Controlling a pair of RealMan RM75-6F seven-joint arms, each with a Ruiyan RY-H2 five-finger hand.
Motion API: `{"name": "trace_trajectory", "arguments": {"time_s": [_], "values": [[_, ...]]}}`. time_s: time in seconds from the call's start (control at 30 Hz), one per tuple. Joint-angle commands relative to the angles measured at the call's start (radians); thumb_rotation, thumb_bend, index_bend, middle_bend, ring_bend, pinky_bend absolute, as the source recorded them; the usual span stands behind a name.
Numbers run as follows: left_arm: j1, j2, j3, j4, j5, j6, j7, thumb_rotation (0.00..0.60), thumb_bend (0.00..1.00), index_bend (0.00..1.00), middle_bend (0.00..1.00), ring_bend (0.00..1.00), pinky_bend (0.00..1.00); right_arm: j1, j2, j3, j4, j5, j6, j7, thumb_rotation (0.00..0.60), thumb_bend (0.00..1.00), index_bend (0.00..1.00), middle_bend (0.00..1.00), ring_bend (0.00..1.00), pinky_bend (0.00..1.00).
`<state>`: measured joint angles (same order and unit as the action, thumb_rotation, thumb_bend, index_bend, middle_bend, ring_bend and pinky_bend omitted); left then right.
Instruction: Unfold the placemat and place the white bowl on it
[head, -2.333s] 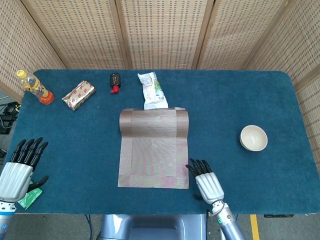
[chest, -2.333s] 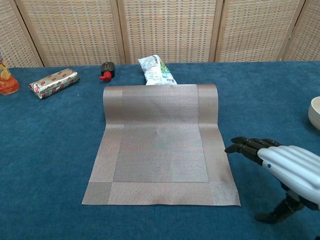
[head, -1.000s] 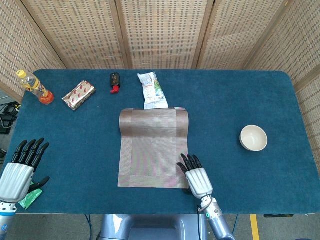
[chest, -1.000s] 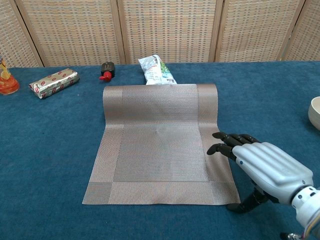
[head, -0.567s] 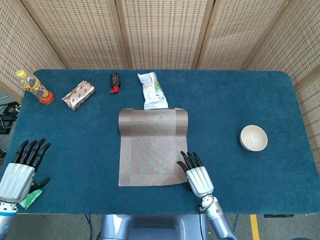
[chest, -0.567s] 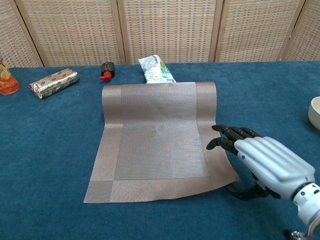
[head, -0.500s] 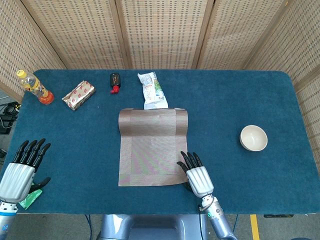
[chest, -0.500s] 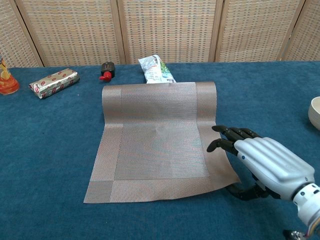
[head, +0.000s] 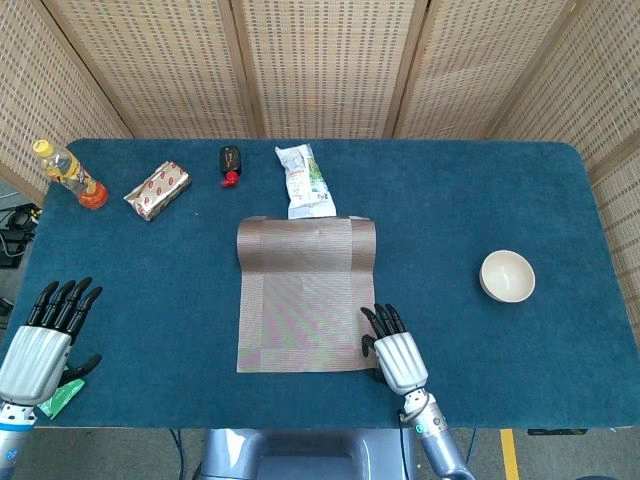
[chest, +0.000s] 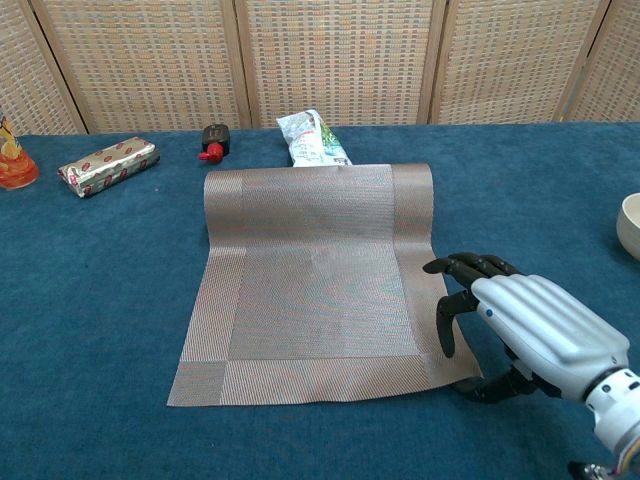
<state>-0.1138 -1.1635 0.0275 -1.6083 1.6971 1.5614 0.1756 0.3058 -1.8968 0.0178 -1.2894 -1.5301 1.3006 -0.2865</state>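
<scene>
Chest view: we are positioning our right hand (chest: 530, 335) at the placemat's (chest: 310, 280) near right corner, fingers curling down at its edge with the thumb low beside it; whether the hand is actually pinching the mat, we cannot tell. Our left hand (head: 40, 345) is hovering empty, fingers apart, at the tabletop's (head: 470, 190) near left edge. The placemat is lying mostly flat, its far end curling over just before a snack packet (chest: 315, 142). The white bowl (head: 507, 276) is sitting well apart to the right, not yet placed.
</scene>
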Motion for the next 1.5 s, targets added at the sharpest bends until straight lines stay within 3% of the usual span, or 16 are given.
{"name": "trace_trajectory", "arguments": {"time_s": [0.03,0.13,0.37,0.53,1.0,1.5], "values": [[0.0,0.0,0.0,0.0,0.001,-0.001,0.001,0.6,0.04,0.0,0.0,0.0,0.0,-0.001,-0.001,-0.003,0.003,-0.004,0.002,0.003,0.6,0.39,0.63,0.19,0.0,0.03],[0.0,-0.001,-0.001,0.0,0.0,-0.004,-0.001,0.6,0.04,0.0,0.0,0.0,0.0,-0.003,-0.004,-0.006,0.005,-0.01,0.009,0.012,0.6,0.4,0.62,0.19,0.0,0.03],[0.002,-0.001,-0.002,0.0,0.0,-0.004,-0.003,0.6,0.04,0.0,0.0,0.0,0.0,-0.003,-0.013,0.002,0.014,-0.016,0.022,0.025,0.6,0.56,0.62,0.18,0.0,0.04],[0.002,-0.001,-0.003,0.001,0.002,-0.003,-0.005,0.6,0.04,0.0,0.0,0.0,0.0,-0.004,-0.013,0.003,0.013,-0.017,0.025,0.024,0.6,0.6,0.61,0.18,0.0,0.04],[0.002,-0.003,-0.004,0.003,0.0,-0.009,-0.003,0.6,0.04,0.0,0.0,0.0,0.0,-0.023,0.037,-0.019,-0.072,-0.043,0.06,-0.009,0.6,0.6,0.63,0.18,0.0,0.04],[0.006,-0.005,0.003,-0.006,0.017,-0.007,0.012,0.6,0.04,0.0,0.0,0.0,0.0,-0.108,0.244,-0.077,-0.247,-0.095,0.177,-0.018,0.6,0.59,0.67,0.19,0.0,0.04]]}}
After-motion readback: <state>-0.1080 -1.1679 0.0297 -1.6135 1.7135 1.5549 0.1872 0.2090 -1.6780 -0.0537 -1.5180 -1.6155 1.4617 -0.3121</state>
